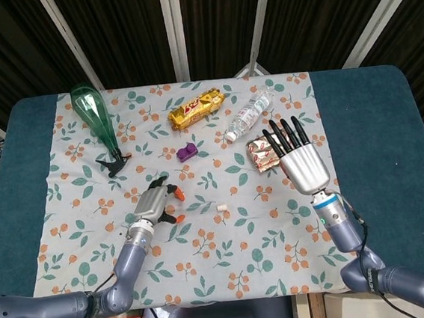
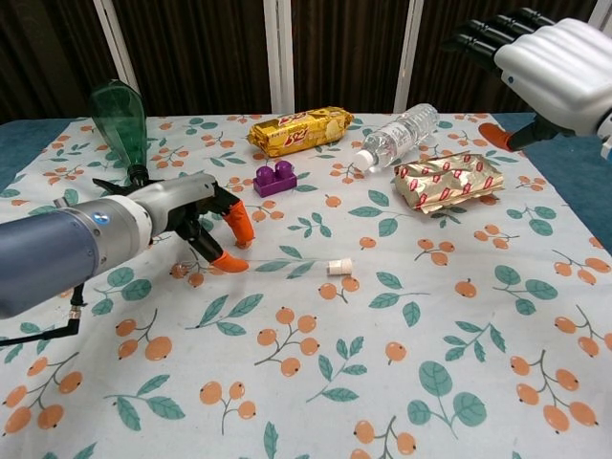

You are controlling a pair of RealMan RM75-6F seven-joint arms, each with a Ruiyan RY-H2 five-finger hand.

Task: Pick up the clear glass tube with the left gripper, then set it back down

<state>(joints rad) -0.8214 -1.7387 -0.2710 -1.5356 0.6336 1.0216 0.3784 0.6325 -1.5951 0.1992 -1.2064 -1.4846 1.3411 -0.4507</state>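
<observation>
The clear glass tube [image 1: 201,206] [image 2: 296,265] stretches level, low over the flowered cloth or on it, its white cap [image 2: 337,267] pointing right. My left hand [image 1: 155,203] [image 2: 191,225] has let go of the tube and is open at the tube's left end. That end is hidden among the fingers. My right hand [image 1: 299,162] [image 2: 555,57] hovers raised at the right with its fingers spread, holding nothing.
A green bottle [image 1: 94,118] lies at the back left. A yellow biscuit pack [image 1: 196,108], a water bottle [image 1: 249,114], a purple brick [image 1: 187,151] and a gold foil pack [image 2: 448,180] sit behind the tube. The cloth [image 1: 229,262] ends near the front table edge.
</observation>
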